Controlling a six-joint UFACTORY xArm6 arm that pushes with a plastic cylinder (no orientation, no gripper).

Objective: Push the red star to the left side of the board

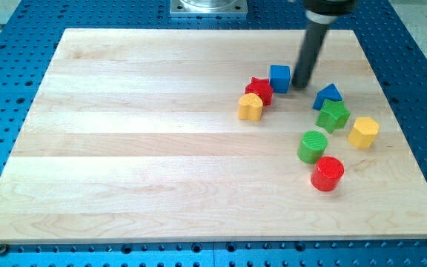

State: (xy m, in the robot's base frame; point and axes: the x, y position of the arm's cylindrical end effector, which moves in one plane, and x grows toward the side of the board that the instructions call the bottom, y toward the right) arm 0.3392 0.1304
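The red star (259,90) lies right of the board's middle, in the upper half. A blue cube (279,78) touches it on its upper right and a yellow heart-shaped block (250,107) touches it on its lower left. My tip (300,86) stands just to the right of the blue cube, close to it, and right of the red star. The rod rises from the tip toward the view's top.
A blue triangular block (328,95), a green star (333,115), a yellow hexagonal block (363,132), a green cylinder (312,146) and a red cylinder (327,173) lie on the board's right side. The wooden board (124,148) rests on a blue perforated table.
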